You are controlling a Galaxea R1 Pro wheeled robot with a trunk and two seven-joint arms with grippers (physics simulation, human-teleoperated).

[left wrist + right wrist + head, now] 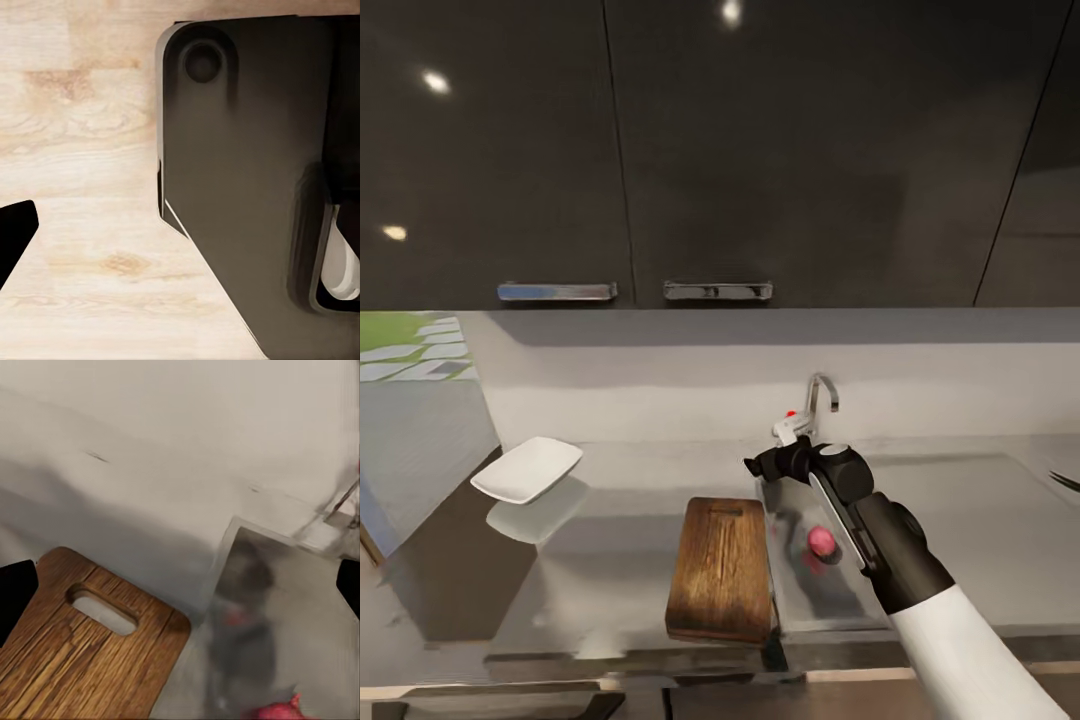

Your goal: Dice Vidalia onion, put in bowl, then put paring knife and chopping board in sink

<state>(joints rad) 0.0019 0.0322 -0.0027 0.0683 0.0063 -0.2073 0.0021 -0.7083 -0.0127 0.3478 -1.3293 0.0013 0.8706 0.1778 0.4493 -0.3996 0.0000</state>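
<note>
Step in hand, by judgement: reaching into the sink (800,590) to lift out the onion (821,541). Onion at lower centre-right of the head view, on the basin floor, just beside the right arm and well below the right gripper (752,466), which hangs at frame centre over the basin's far left corner near the faucet (818,392). Fingers seemingly spread, dark tips at opposite edges of the right wrist view; nothing between them. Advisable: pull back and down toward the onion, centre it between the tips, descend straight, close gently on the round bulb. Chopping board (721,568) just left of the basin; bowl (527,468) at left. Left gripper state: cannot tell.
</note>
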